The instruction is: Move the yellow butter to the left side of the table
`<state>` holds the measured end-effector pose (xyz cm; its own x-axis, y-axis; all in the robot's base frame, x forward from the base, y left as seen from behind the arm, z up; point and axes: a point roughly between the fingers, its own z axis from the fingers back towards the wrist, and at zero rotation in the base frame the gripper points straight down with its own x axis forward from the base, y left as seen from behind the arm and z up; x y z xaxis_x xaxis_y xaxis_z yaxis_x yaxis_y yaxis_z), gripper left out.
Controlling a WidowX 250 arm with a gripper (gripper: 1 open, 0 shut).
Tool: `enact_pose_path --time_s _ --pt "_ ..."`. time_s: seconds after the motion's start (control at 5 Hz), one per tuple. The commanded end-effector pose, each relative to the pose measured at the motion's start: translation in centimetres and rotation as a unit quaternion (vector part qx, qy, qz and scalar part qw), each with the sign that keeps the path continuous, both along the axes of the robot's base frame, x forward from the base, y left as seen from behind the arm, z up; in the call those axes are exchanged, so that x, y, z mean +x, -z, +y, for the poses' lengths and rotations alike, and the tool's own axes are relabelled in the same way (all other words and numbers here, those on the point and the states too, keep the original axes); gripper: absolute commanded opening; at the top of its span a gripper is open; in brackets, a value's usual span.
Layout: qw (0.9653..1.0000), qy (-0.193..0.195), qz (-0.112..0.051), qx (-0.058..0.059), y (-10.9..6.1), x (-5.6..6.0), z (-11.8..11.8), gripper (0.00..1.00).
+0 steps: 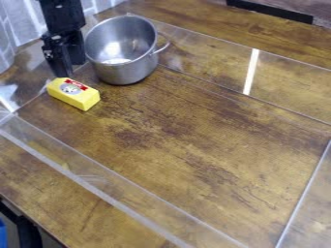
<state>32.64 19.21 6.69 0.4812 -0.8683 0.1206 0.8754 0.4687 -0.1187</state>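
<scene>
The yellow butter (74, 94), a small yellow block with a red-and-white label, lies flat on the dark wood-grain table (195, 136) near its left edge. My black gripper (60, 66) hangs just above and behind the butter, clear of it. Its fingers stand apart, open, with nothing between them. The butter's whole top shows.
A steel pot (120, 48) with a small side handle stands right of the gripper, close behind the butter. Clear plastic edging (77, 174) runs along the table's front and left. A bright reflection streak (253, 70) lies on the far right.
</scene>
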Motion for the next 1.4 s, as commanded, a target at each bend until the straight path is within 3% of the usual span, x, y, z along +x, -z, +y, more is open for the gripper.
enact_pose_path --time_s 0.0,0.2,0.6,1.0,1.2 --pt "0.999 0.036 -0.027 0.009 -1.2 1.3 -1.1 1.0" --pt "0.9983 0.051 -0.026 0.004 -0.7 1.4 -1.8 0.0" --pt "0.9996 -0.025 -0.014 -0.004 -0.1 1.7 -2.0 0.0" --pt "0.9984 -0.055 0.005 -0.012 -1.5 -0.6 -0.5 0.0" --pt "0.9947 -0.101 0.014 -0.017 -1.2 -1.1 0.3 0.0"
